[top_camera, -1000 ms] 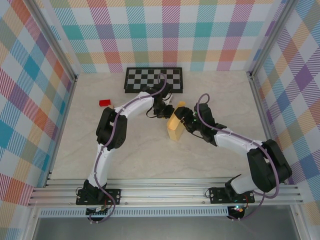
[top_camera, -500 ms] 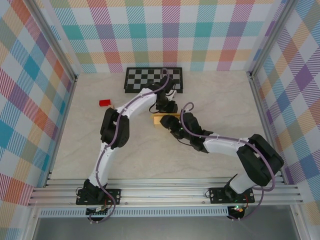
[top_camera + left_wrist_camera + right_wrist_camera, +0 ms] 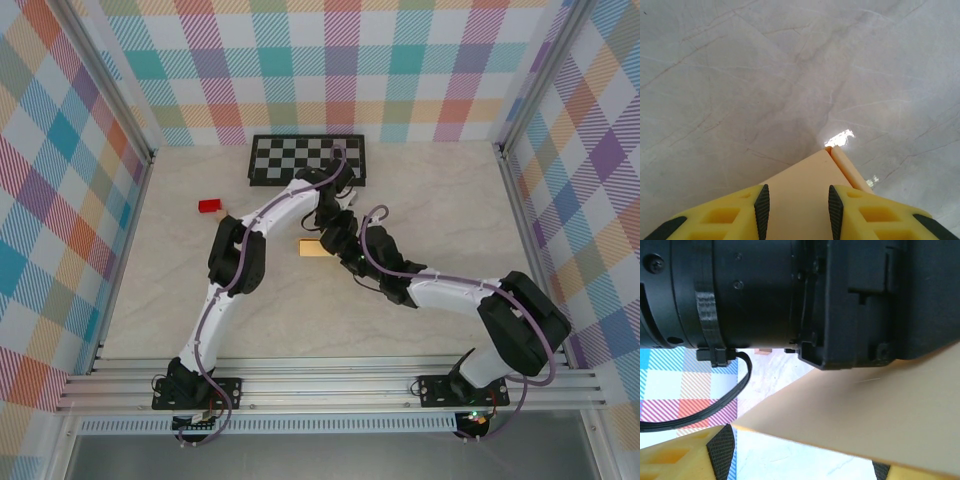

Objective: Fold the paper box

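Paper box still stands up from the table, just in front of the checkerboard, with the red block off left. Both arms crowd low over it. Left gripper and right gripper are each part open at it.

Matt smooth cardbd paper box

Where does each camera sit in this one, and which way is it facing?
Top external: above and behind the bases, looking down on the table; both arms, with left gripper and right gripper at the box.
Left wrist: looks down past its yellow fingers at box and table.
Right wrist: looks across at the left arm's black wrist; own finger pads at the bottom.
Shared: all three show the box.
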